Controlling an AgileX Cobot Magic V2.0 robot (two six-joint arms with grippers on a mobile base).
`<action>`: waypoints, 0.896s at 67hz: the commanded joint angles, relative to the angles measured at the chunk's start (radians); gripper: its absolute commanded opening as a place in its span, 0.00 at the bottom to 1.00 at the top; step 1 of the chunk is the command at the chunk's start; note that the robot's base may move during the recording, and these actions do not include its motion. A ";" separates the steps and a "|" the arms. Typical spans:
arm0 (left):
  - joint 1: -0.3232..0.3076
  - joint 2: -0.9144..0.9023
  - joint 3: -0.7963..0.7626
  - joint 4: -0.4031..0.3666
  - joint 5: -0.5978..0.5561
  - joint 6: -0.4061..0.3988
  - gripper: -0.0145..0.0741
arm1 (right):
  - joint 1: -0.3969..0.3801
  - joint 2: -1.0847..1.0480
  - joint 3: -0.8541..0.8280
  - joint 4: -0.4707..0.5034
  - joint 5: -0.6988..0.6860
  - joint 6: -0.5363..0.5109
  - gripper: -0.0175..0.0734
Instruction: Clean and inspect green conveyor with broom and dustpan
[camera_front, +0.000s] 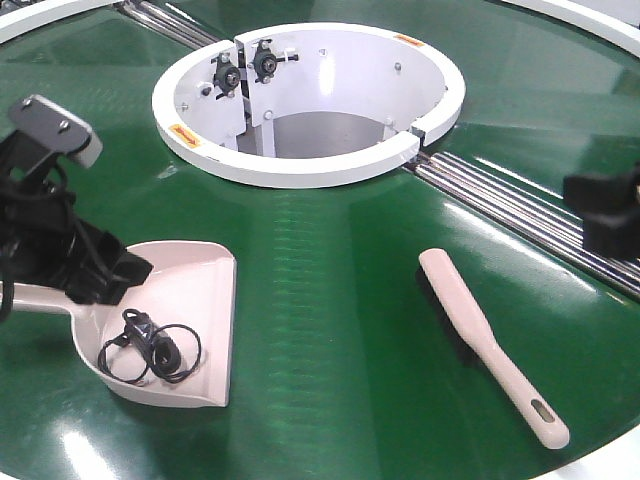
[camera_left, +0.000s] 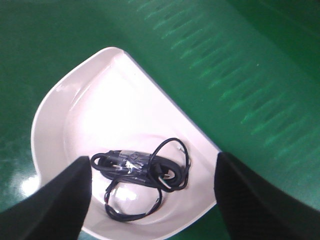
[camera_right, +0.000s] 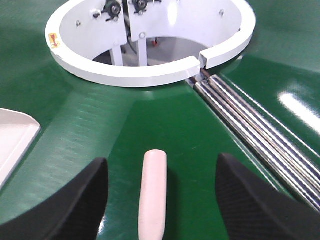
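A cream dustpan (camera_front: 190, 300) lies on the green conveyor (camera_front: 330, 300) at the front left, with a coiled black cable (camera_front: 150, 348) inside it. My left gripper (camera_front: 100, 272) hovers over the pan's handle end, open. In the left wrist view the pan (camera_left: 115, 105) and cable (camera_left: 140, 167) lie between the spread fingers of the left gripper (camera_left: 152, 200). A cream broom (camera_front: 490, 345) with black bristles lies at the front right. My right gripper (camera_front: 605, 210) is open at the right edge. In the right wrist view the broom's rounded end (camera_right: 154, 195) lies between the wide-open jaws of the right gripper (camera_right: 160, 200), untouched.
A white ring housing (camera_front: 310, 100) with black knobs surrounds the conveyor's central opening. Chrome rails (camera_front: 520, 215) run from it toward the right, and show in the right wrist view (camera_right: 250, 130). The dustpan's corner (camera_right: 15, 140) shows at that view's left edge.
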 joint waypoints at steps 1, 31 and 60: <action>-0.005 -0.122 0.091 -0.068 -0.207 -0.009 0.71 | -0.003 -0.101 0.097 -0.016 -0.177 -0.012 0.68; -0.005 -0.808 0.571 -0.167 -0.516 -0.008 0.71 | -0.003 -0.619 0.472 -0.014 -0.274 -0.004 0.68; -0.005 -1.011 0.847 -0.196 -0.829 -0.014 0.68 | -0.003 -0.711 0.586 -0.012 -0.254 -0.008 0.62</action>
